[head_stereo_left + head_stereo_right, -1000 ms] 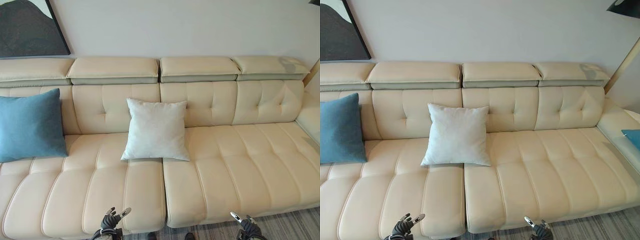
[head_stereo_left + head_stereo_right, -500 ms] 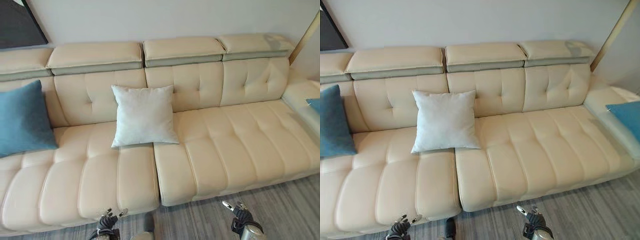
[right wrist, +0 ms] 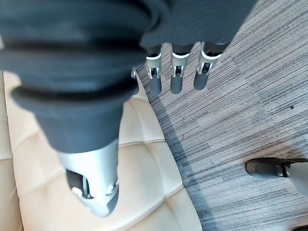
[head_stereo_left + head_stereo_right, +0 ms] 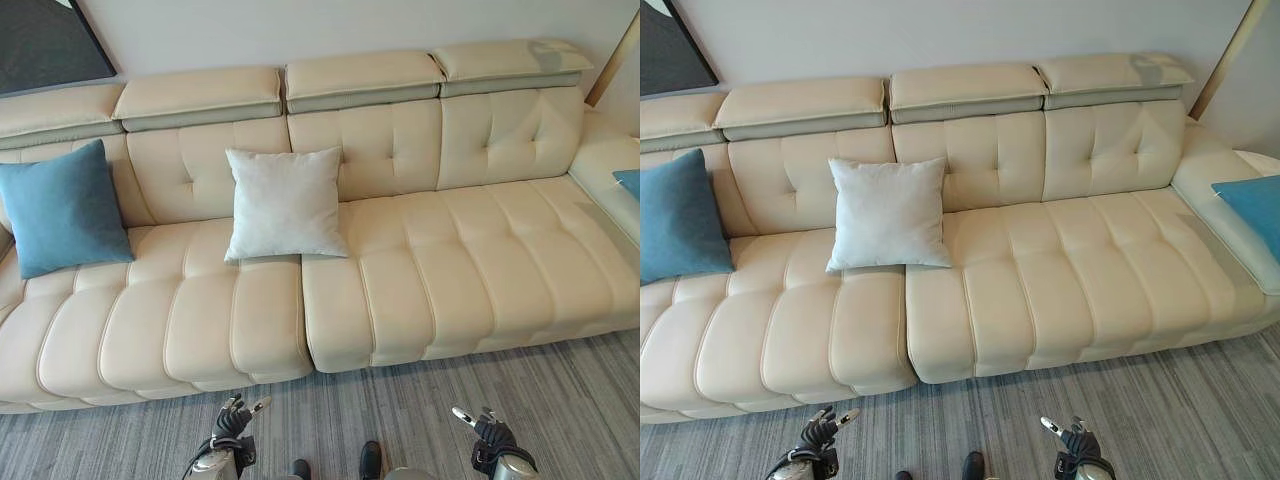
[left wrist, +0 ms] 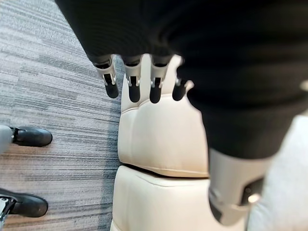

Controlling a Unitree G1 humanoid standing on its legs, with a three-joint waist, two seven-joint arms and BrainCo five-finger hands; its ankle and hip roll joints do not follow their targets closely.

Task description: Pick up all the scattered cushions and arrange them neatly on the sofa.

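Nothing on the sofa moved; just the camera backed off, showing more floor. Both hands, left hand and right hand, hang empty with fingers spread. At far right, the blue cushion looks soft and light, so grab a corner.

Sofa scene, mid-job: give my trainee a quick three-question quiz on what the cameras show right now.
1. True or false: the white cushion lies flat on the floor.
2. Which cushion sits at the chaise end on the robot's right? A) the blue cushion at the right edge B) a white one C) a red one
3. Fill in: the left hand and right hand both have straight fingers and hold ____.

Key: 1. False, it leans upright against the sofa backrest. 2. A; another blue cushion leans at the robot's left end. 3. Nothing.
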